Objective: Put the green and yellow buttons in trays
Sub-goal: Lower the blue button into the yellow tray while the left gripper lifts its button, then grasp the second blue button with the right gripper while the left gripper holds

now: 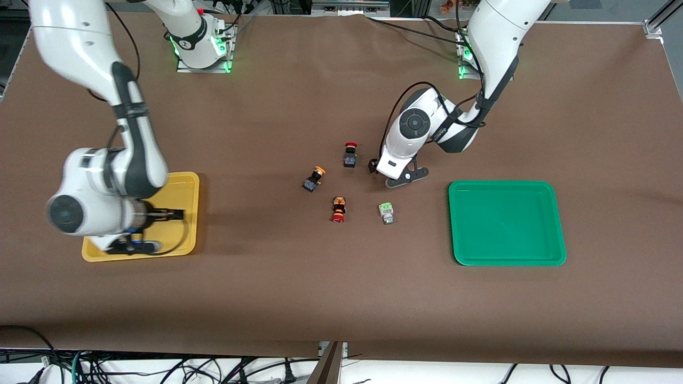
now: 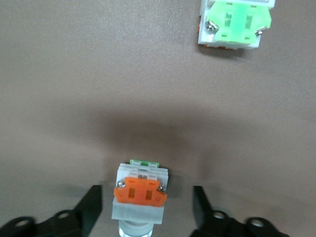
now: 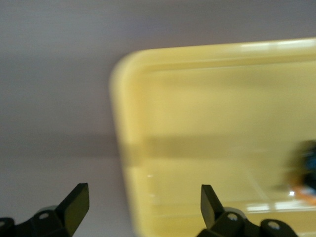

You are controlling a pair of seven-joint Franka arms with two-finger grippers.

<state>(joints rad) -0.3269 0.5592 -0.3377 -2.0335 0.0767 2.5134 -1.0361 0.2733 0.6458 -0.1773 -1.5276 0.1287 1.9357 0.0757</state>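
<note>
The left gripper (image 1: 404, 177) is standing low at the table, its fingers (image 2: 91, 210) straddling the orange-faced grey button (image 2: 140, 195) with a gap on each side, gripping nothing. The green-faced grey button (image 1: 386, 213) is lying near it, nearer the camera, and the green tray (image 1: 507, 184) is lying toward the left arm's end. A red-capped black button (image 1: 350, 154) is sitting just beside this gripper, with a yellow-capped button (image 1: 315, 178) and a red-capped orange-black button (image 1: 338, 209) close by. The right gripper (image 3: 143, 192) is hanging wide and empty over the yellow tray's (image 1: 184, 178) rim

— The trays?
— Yellow tray (image 1: 184, 181) at the table's nine o'clock, green tray (image 1: 507, 224) at three.
— Buttons?
— Yellow-capped button (image 1: 314, 179) tipped over mid-table; green-faced grey button (image 1: 386, 213) at its four o'clock, orange-faced grey button (image 2: 140, 195) nearby.
</note>
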